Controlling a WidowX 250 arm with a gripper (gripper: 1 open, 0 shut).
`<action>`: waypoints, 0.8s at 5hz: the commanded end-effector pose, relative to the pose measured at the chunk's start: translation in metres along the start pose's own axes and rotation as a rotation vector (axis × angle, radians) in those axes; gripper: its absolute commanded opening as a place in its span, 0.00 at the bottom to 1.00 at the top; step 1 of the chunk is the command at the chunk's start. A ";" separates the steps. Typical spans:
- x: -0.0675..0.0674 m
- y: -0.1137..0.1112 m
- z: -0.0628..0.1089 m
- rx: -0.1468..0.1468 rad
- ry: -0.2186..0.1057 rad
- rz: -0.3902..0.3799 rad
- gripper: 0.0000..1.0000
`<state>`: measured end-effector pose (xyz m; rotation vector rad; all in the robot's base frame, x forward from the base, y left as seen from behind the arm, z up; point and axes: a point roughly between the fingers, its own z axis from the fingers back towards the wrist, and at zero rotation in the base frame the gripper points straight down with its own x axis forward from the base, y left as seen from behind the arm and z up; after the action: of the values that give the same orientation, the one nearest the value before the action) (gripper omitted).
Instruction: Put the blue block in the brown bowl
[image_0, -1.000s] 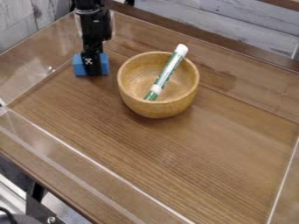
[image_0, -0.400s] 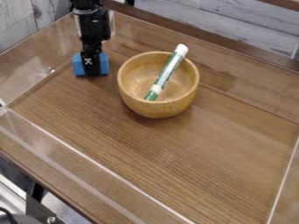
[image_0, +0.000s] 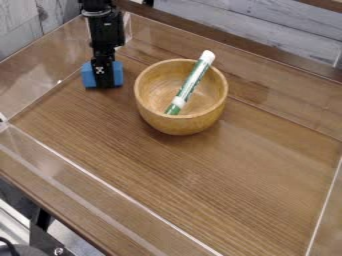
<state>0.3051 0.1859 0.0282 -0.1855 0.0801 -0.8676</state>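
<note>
While the small bright blue block (image_0: 116, 73) is gripped by the black pincer (image_0: 103, 70), bare wood is left in front. The round light-brown wooden bowl (image_0: 182, 97) is seen just beside.

Block (image_0: 92, 75) left of bowl (image_0: 151, 80), tube (image_0: 193, 82) inside

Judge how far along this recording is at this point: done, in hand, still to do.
Done: the pincer is down at the blue block, at the table's far left.
In hand: it appears to be gripping the block, though the dark fingers hide the contact.
Left: the lift, carry and release; the brown bowl holds only a green-and-white tube, no block.
</note>
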 end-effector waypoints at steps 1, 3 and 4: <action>-0.004 0.008 0.022 0.060 -0.014 0.018 0.00; -0.006 0.009 0.018 0.054 -0.020 0.023 0.00; -0.005 0.009 0.021 0.062 -0.022 0.025 0.00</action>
<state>0.3042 0.1881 0.0277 -0.1941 0.0777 -0.8544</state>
